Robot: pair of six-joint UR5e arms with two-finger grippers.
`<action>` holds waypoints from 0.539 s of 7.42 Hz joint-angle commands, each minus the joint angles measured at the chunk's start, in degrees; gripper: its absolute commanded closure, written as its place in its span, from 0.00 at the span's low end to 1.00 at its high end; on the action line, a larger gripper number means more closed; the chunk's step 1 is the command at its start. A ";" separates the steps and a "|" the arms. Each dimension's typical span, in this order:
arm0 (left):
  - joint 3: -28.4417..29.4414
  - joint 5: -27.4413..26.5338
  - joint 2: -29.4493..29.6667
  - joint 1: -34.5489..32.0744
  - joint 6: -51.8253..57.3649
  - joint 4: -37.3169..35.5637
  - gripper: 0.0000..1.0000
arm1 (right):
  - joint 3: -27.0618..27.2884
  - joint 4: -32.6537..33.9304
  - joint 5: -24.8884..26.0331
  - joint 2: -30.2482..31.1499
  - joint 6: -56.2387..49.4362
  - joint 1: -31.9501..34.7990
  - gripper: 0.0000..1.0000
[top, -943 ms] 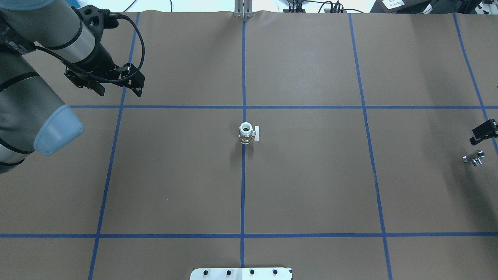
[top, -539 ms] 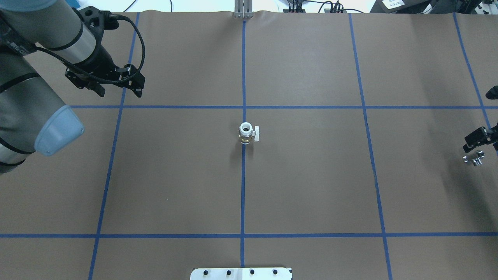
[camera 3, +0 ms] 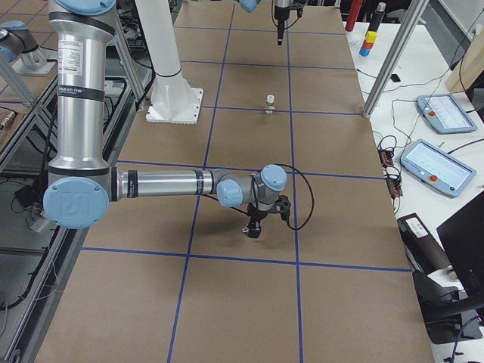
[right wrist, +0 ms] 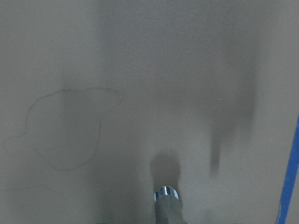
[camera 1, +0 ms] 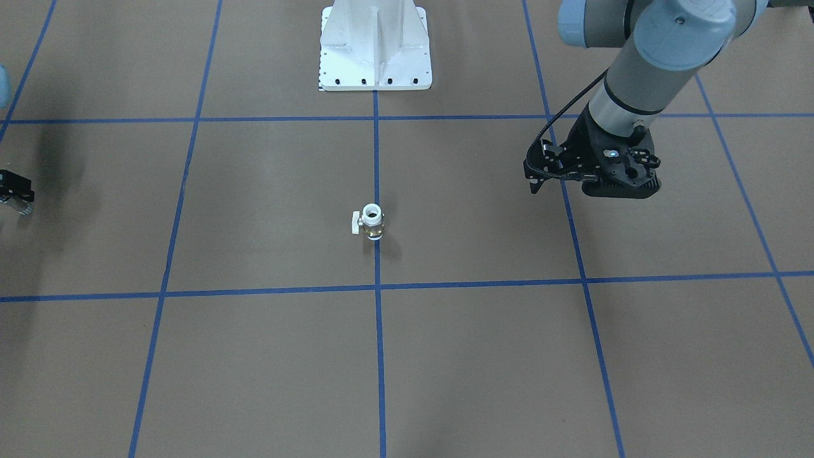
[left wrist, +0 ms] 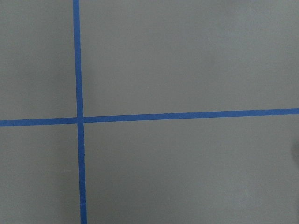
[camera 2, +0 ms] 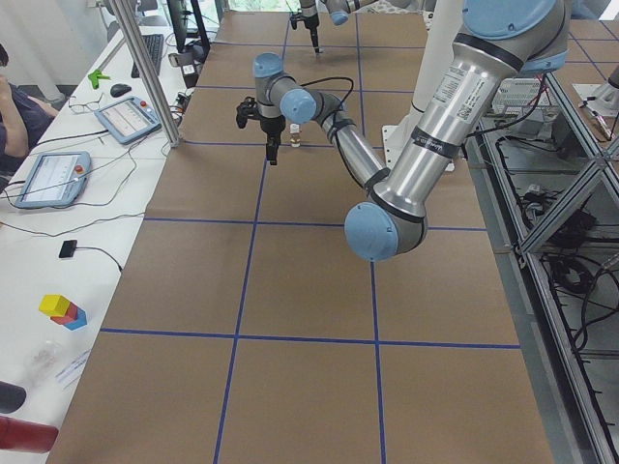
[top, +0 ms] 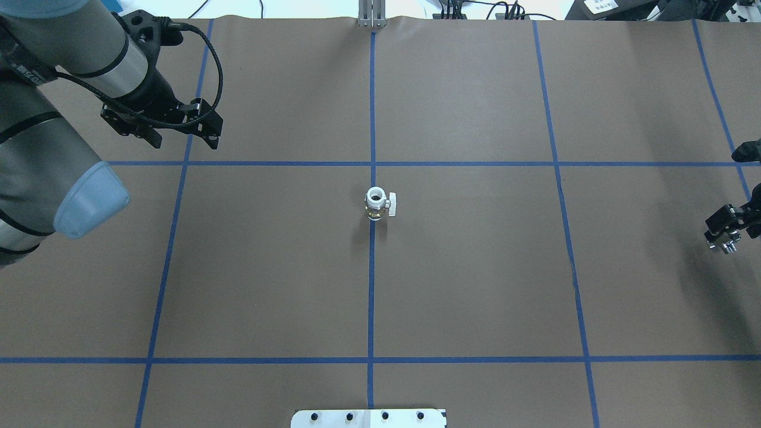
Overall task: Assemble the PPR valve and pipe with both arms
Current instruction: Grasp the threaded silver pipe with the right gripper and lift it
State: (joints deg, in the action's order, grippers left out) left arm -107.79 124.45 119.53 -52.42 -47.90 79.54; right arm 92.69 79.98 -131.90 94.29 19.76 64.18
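Grey and silver tubular links on left arm and right arm, pale blue round joint caps, printed labels on upper links. Black braided cable looping to black left end effector. White pedestal, dark bolts along its foot.

The PPR valve stands upright mid-table, on the centre tape line, with the pedestal at the robot's edge behind it. The left gripper hangs well off to its left, farther out. Far right, the right gripper is directly over the pipe (almost at the top picture's right edge).
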 commanded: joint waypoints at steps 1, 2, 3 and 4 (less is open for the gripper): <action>0.04 0.00 0.00 0.03 0.00 0.00 0.00 | -0.05 0.00 0.95 0.01 -0.34 -0.98 0.23; 0.04 0.00 0.00 0.03 0.00 0.00 0.00 | -0.05 0.00 0.95 0.01 -0.34 -1.07 0.24; 0.04 0.00 0.00 0.03 0.00 0.00 0.00 | -0.05 0.00 1.03 0.10 -0.34 -1.07 0.32; 0.04 0.00 0.00 0.03 0.00 0.00 0.00 | -0.05 0.00 1.38 0.10 -0.34 -1.07 0.42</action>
State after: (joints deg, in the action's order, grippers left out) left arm -107.76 124.45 119.53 -52.39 -47.90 79.54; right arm 92.64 79.98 -130.83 94.36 19.44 63.15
